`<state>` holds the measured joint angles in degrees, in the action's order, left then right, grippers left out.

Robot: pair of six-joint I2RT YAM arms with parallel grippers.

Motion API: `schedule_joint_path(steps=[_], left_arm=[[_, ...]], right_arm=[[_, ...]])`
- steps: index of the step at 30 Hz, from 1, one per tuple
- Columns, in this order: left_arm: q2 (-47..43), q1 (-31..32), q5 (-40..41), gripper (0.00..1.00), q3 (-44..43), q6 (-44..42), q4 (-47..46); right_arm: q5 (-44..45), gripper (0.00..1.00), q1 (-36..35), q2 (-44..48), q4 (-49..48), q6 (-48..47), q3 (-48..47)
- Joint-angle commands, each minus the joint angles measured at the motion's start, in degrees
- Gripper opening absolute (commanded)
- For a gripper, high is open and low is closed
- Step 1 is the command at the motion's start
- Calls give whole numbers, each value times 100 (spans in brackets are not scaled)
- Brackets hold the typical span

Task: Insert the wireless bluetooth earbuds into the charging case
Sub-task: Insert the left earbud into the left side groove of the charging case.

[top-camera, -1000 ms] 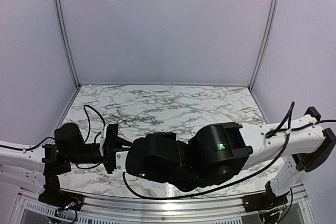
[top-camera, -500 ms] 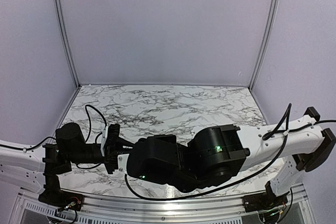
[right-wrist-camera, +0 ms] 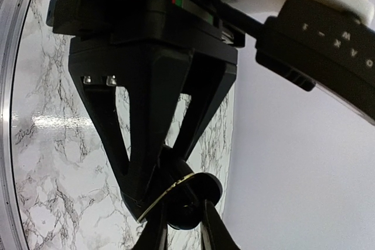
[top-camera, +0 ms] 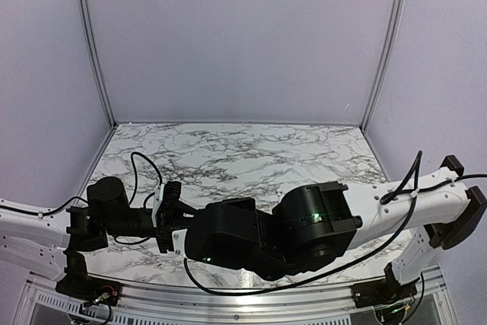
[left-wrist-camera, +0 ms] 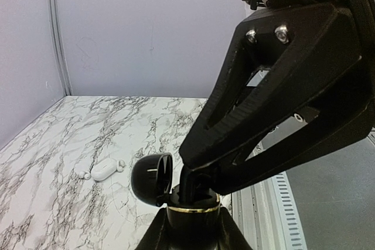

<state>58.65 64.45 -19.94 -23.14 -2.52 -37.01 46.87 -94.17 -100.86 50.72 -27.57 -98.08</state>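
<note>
The charging case (left-wrist-camera: 193,218) is black with a gold rim, and its lid (left-wrist-camera: 151,178) stands open to the left. My left gripper (left-wrist-camera: 193,228) is shut on the case body from below and holds it off the table. My right gripper (left-wrist-camera: 190,183) reaches down from the upper right, its tips at the case's open mouth. In the right wrist view, the right gripper (right-wrist-camera: 184,226) holds a small black rounded earbud (right-wrist-camera: 186,218) just below the gold rim (right-wrist-camera: 176,187). The left gripper (top-camera: 169,217) shows in the top view. The right arm (top-camera: 259,237) hides the case there.
A white earbud case (left-wrist-camera: 104,170) with small white buds beside it lies on the marble table (left-wrist-camera: 53,144) to the left. The table's metal front rail (left-wrist-camera: 275,203) runs close on the right. Purple walls enclose the back and sides.
The left arm has shifted slightly right and forward with the case. The right arm has barely moved. Both grips are unchanged.
</note>
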Motion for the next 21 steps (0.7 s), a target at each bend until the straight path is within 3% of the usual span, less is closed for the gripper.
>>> schedule_joint_path(steps=[1, 9, 21], left_arm=[[42, 42, -466, 1, -266, -16, -210], [51, 42, -602, 1, -223, 33, -330], [76, 42, -546, 0, -140, 46, -785]], right_arm=[[-310, 9, -46, 23, -236, -17, -26], [-553, 11, -75, 14, -225, -40, 78], [-572, 25, -127, 44, -181, -6, -18]])
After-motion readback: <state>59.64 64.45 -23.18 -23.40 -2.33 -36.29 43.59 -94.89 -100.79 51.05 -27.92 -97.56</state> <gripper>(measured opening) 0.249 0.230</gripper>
